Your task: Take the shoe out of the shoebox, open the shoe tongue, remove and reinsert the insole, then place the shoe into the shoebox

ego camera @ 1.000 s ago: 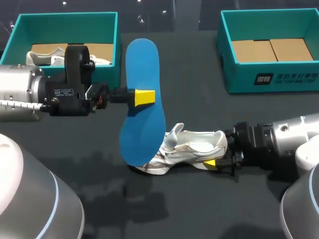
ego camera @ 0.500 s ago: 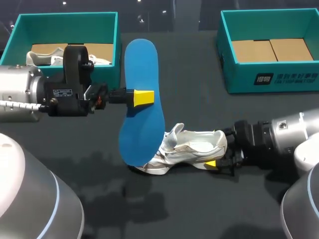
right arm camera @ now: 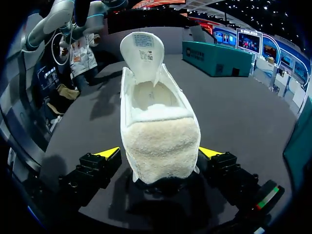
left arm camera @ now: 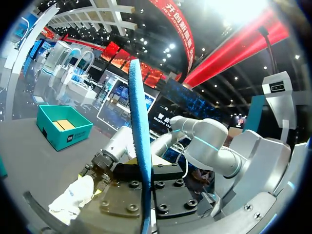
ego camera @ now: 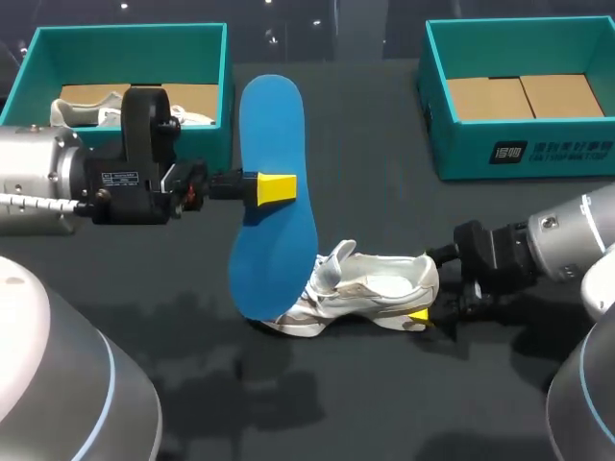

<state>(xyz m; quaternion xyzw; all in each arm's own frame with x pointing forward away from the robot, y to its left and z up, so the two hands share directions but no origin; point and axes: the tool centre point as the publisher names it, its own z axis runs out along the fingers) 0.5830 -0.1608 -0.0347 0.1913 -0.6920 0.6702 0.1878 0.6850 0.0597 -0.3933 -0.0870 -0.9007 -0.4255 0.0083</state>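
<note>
Head view says most of it tbh: the blue insole [ego camera: 272, 259] is kept pinched across its middle by the left hand [ego camera: 277, 187] and stood on end, with its lower end in the air, well above the shoe [ego camera: 375, 288]. That end isn't touching the desk [ego camera: 384, 192]. The shoe is sat on its sole mid-desk with the tongue flipped up and the opening bared, presumably so the insole can be fed back in.

The right hand [ego camera: 423, 307] is moving at the heel with its fingers spread wide either side. No real squeeze is seen in the right wrist view, so it's probably there as a backstop.

The raised tongue edge could get snagged. The insole's top end is high above the left shoebox [ego camera: 130, 38], so swing room there is judged fine. The right shoebox [ego camera: 519, 154] is well apart, and its wall would need clearing later
</note>
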